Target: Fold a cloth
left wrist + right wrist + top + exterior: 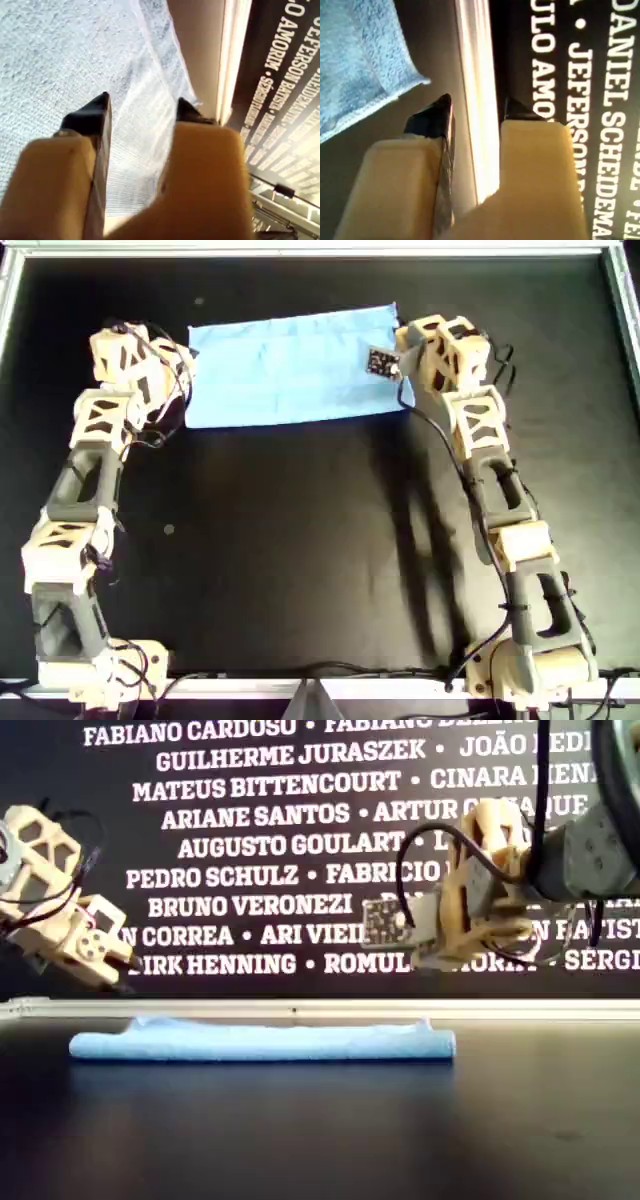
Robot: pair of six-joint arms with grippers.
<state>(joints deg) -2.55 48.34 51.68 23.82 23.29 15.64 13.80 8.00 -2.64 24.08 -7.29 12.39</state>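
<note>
- The cloth lies flat on the table at 12 o'clock in the overhead view, close to the far rail.
- One arm stands at 9 o'clock, by the cloth's left end.
- The other arm stands at 3 o'clock, over its right end.
- A wall of names rises behind the rail.

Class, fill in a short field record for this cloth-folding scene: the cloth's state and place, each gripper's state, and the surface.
cloth: light blue, lying flat as a long rectangle with doubled layers at its edges, near the table's far rim
my first gripper: open, above the cloth, holding nothing
my second gripper: open, empty, off the cloth near a corner
table: black, metal rim
backdrop: black with white names
</note>
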